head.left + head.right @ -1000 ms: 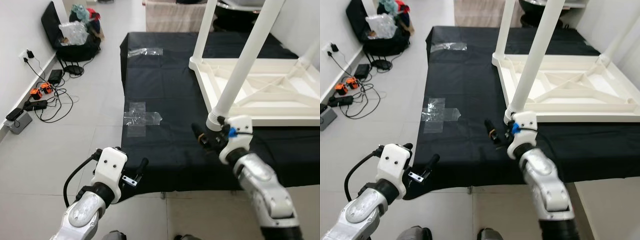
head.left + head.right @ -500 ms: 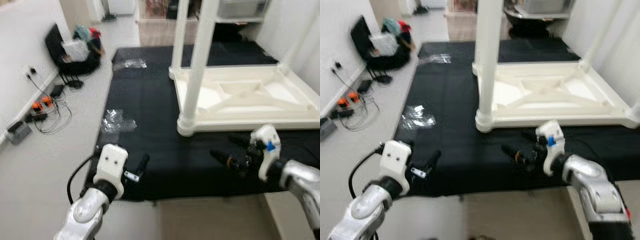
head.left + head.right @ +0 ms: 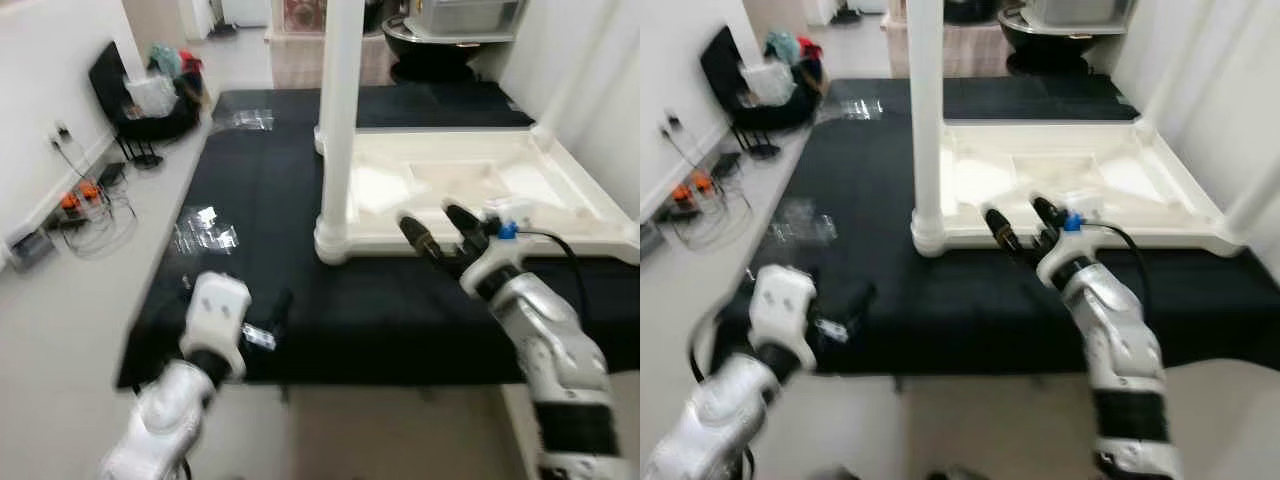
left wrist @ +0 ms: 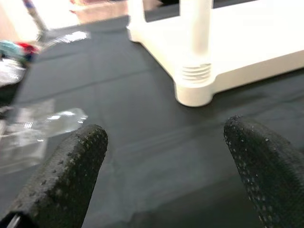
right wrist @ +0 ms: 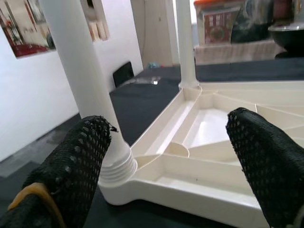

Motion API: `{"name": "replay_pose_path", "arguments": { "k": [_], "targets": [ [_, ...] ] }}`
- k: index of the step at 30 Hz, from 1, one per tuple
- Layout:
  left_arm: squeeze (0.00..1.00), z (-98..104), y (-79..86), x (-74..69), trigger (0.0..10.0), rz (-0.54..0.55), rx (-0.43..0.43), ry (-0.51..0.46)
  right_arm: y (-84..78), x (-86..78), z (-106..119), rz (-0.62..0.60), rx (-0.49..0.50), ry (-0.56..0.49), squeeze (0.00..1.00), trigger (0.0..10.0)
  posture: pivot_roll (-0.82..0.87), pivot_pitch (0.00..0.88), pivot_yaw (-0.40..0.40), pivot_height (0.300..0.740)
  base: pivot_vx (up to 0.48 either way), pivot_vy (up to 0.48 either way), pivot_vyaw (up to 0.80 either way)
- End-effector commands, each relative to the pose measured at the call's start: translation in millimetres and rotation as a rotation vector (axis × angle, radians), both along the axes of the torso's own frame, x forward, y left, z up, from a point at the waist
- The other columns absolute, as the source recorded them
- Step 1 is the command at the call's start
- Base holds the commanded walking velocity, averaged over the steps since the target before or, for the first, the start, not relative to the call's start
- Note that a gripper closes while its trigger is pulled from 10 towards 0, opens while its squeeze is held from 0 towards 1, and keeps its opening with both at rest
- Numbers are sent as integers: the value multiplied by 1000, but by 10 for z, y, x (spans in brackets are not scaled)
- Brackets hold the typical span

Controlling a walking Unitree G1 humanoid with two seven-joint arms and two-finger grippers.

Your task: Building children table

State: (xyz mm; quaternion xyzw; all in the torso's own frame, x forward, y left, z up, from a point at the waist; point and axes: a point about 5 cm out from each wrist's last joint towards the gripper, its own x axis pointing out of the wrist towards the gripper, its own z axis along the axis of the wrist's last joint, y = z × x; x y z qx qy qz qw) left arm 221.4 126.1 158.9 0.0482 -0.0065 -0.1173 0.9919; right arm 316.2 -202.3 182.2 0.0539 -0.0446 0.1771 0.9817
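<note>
A white children's table (image 3: 470, 190) lies upside down on a black mat (image 3: 270, 200). One white leg (image 3: 337, 110) stands screwed into its near left corner, and its threaded base (image 4: 194, 81) shows in the left wrist view. My right gripper (image 3: 430, 218) is open and hovers at the table's front rim, just right of that leg. Its wrist view looks between the fingers (image 5: 76, 161) at the ribbed underside (image 5: 204, 137) and the leg (image 5: 78, 71). My left gripper (image 3: 277, 312) is open and empty, low over the mat's front left part.
Clear plastic wrap (image 3: 203, 228) lies on the mat's left side. A black bag with clutter (image 3: 152, 88) and cables with chargers (image 3: 75, 195) sit along the left wall. A white wall (image 3: 590, 90) bounds the right. The mat's front edge (image 3: 330, 378) is close to me.
The head view has swung and blurred. My right gripper has risen from over the mat to the table's front rim beside the leg. The left arm has risen a little too.
</note>
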Motion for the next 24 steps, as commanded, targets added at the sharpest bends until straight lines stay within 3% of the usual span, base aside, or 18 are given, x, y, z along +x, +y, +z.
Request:
{"name": "replay_pose_path", "arguments": {
  "k": [1, 6, 7, 8, 9, 13, 14, 19, 24],
  "targets": [
    [0, 64, 59, 16, 10000, 31, 17, -29, 36, 77, 21, -26, 8, -17, 0, 10000, 67, 55, -55, 740, 0, 0, 0],
    [0, 98, 48, 35, 10000, 33, 10, -41, -10, 194, 82, -40, 11, -34, 0, 10000, 69, 55, -54, 740, 0, 0, 0],
    [0, 105, 40, 36, 10000, 29, 8, -43, -25, 224, 107, -39, 2, -43, 902, 10000, 66, 57, -55, 740, 0, 0, 0],
    [0, 105, 40, 36, 10000, 29, 8, -43, -25, 224, 107, -39, 2, -43, 902, 10000, 66, 57, -55, 740, 0, 0, 0],
    [0, 110, 33, 36, 10000, 25, 6, -44, -37, 245, 122, -39, 0, -45, 1000, 10000, 66, 57, -55, 740, 0, 0, 0],
    [0, 118, 21, 40, 10000, 20, 3, -46, -23, 292, 136, -4, -23, -36, 1000, 10000, 67, 63, -57, 740, 0, 0, 0],
    [0, 121, 20, 38, 10000, 23, 0, -45, -19, 307, 149, 9, -24, -38, 0, 10000, 71, 68, -63, 740, 0, 0, 0],
    [0, 119, 31, 29, 10000, 32, -10, -40, -46, 324, 163, -13, -21, -50, 0, 10000, 70, 74, -68, 740, 0, 0, 0],
    [0, 104, 54, 23, 10000, 34, 0, -26, -33, 289, 69, -67, -25, -35, 0, 10000, 71, 77, -67, 740, 0, 411, 0]
  ]
}}
